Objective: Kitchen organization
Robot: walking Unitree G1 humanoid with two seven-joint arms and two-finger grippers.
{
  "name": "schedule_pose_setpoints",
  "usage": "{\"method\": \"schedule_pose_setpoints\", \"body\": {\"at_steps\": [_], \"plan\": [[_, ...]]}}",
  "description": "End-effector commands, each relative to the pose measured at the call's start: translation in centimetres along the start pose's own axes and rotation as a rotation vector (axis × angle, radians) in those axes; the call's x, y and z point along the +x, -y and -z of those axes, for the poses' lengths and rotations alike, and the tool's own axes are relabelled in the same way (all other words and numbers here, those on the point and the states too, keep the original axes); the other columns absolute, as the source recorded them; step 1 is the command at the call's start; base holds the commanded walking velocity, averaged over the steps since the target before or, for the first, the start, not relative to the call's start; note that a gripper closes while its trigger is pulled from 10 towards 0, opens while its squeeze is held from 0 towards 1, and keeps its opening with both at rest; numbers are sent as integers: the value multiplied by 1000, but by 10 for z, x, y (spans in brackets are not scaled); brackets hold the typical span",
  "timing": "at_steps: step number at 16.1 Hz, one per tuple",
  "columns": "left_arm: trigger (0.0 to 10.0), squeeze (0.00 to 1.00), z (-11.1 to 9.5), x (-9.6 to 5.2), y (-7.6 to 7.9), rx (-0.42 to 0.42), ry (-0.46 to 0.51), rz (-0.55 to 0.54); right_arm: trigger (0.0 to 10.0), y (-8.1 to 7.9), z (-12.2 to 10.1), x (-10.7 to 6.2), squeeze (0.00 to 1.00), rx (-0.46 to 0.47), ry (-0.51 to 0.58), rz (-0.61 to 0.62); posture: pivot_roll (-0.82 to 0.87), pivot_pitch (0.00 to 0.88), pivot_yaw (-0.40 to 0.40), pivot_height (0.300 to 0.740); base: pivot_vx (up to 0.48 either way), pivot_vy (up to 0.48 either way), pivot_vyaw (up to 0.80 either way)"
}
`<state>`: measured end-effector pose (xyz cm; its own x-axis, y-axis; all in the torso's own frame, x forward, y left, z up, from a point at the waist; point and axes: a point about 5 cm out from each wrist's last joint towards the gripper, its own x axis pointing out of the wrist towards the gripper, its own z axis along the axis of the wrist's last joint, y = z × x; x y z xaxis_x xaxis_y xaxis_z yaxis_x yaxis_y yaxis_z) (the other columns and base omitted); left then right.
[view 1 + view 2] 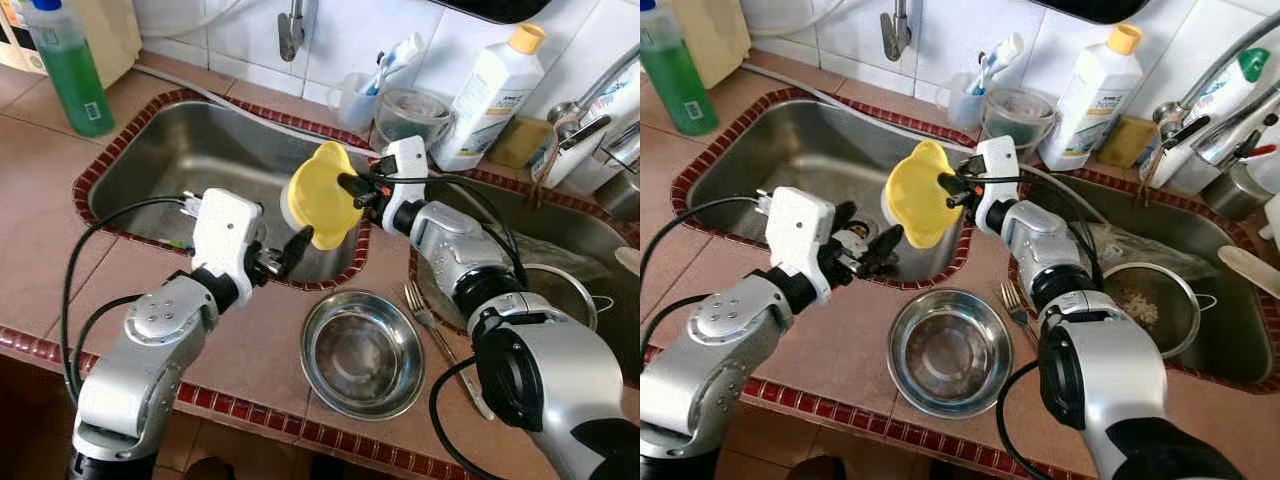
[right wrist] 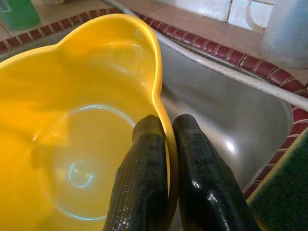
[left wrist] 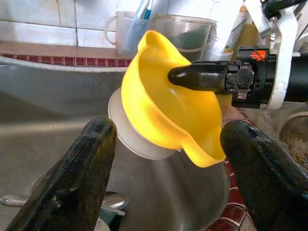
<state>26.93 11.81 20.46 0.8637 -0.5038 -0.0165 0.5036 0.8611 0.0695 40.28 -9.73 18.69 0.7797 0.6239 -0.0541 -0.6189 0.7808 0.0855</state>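
Over left sink | right tool pinches yellow bowl rim | left tool spread, holding nothing

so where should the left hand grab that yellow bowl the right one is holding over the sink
Probably the free lower rim of the yellow bowl, coming from the robot's left. The right hand pinches the rim on its own side, one finger inside and one outside, holding the bowl tilted above the sink. The thin wavy lip suits a pinch. The left hand is open and faces it.
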Motion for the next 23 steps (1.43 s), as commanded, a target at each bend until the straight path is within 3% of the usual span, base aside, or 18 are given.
{"method": "schedule_pose_setpoints", "body": {"at_steps": [1,2,11,18,23], "plan": [[10000,0,-2,-2,6,-7,9,16,10000,0,0,0,737,1,-20,-13,94,211,-194,740,0,0,0],[10000,0,-2,-2,6,-6,9,13,10000,-1,1,1,1000,-1,-27,-17,95,209,-198,740,0,0,0],[10000,0,-4,2,2,10,20,3,10000,5,0,-3,1000,-6,-21,4,94,187,-192,740,0,0,0],[10000,0,-9,15,-13,73,47,-32,10000,18,-42,-9,1000,-18,216,55,83,113,-158,740,0,0,0],[10000,0,3,29,-23,37,58,-66,10000,17,-26,-17,1000,11,284,94,45,45,-133,740,0,0,0]]}}
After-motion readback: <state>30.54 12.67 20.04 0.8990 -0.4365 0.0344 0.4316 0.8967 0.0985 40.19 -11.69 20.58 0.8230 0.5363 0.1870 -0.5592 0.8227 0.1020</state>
